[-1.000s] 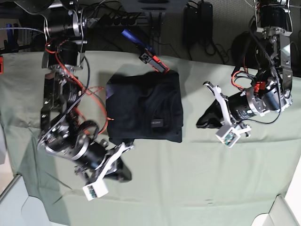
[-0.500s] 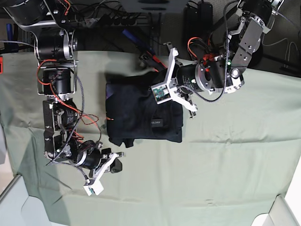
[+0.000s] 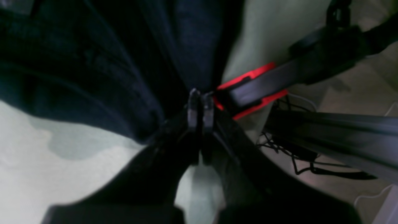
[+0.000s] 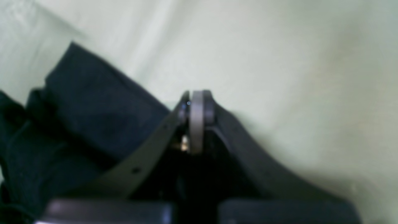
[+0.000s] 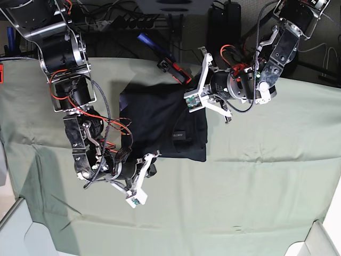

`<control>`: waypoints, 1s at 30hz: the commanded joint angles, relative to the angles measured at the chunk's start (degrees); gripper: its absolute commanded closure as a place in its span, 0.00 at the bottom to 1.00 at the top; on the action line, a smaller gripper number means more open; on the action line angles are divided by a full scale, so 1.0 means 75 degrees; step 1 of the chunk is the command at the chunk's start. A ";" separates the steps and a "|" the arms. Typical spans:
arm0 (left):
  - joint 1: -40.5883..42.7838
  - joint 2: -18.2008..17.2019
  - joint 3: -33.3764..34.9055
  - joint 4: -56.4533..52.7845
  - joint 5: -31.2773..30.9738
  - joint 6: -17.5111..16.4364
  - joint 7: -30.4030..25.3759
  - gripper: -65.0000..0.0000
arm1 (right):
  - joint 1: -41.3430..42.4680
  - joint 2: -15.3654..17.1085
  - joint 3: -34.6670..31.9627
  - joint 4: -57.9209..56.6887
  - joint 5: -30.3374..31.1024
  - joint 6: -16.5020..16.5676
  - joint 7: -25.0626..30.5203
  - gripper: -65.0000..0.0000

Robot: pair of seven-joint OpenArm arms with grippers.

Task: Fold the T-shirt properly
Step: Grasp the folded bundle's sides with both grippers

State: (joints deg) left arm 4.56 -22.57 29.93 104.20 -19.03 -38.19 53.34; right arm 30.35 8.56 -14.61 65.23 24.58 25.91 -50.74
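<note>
The black T-shirt lies folded into a rough square in the middle of the green cloth, its small label near the front edge. My left gripper is at the shirt's far right corner. In the left wrist view its fingertips are pressed together at the edge of the dark cloth; no cloth shows between them. My right gripper sits at the shirt's near left corner. In the right wrist view it is shut and empty over green cloth, with the shirt just to its left.
A pale green sheet covers the table. A red and black clamp grips the back edge right beside the left gripper. Cables and a power strip lie behind. White bin corners flank the front.
The left arm swung in from the right side of the table to the shirt's far right corner. The right gripper moved right, up to the shirt's near left corner. Both stayed shut.
</note>
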 commanded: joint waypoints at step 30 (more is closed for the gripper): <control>-0.2369 -0.0321 -0.0035 -0.3506 0.0629 0.0035 -0.0723 1.00 | 0.0035 0.1483 -0.0055 0.0198 0.3281 0.0568 -0.1915 1.00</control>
State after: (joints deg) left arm -12.45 -23.64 30.26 79.02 -24.10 -42.81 42.02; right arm 29.12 19.22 -15.31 65.78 48.10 25.96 -65.21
